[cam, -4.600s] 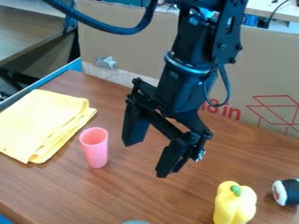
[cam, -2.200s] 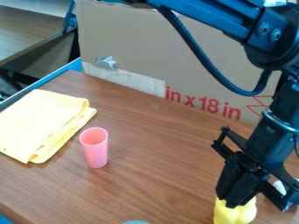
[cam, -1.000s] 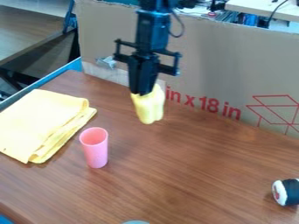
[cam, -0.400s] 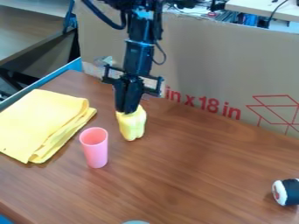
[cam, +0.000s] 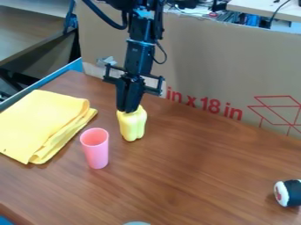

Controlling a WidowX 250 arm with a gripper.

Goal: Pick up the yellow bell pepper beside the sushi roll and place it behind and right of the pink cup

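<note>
The gripper point(cam: 128, 110) hangs left of centre over the back part of the table, shut on the top of a yellow bell pepper point(cam: 133, 125). The pepper is upright, its stem end hidden by the fingertips; I cannot tell whether its base touches the table. In front of it and to the left, a pink cup point(cam: 95, 148) stands upright, a small gap apart from the pepper.
A folded yellow cloth point(cam: 42, 122) lies at the left. A sushi roll toy point(cam: 288, 193) sits at the right edge, and a grey round object point(cam: 136, 223) at the bottom edge. A cardboard wall point(cam: 235, 74) borders the table point(cam: 194, 171) behind.
The gripper took hold of the pepper at the front right and carried it to the back left, then lowered it behind the cup. Since the last earlier frame it has barely moved.
</note>
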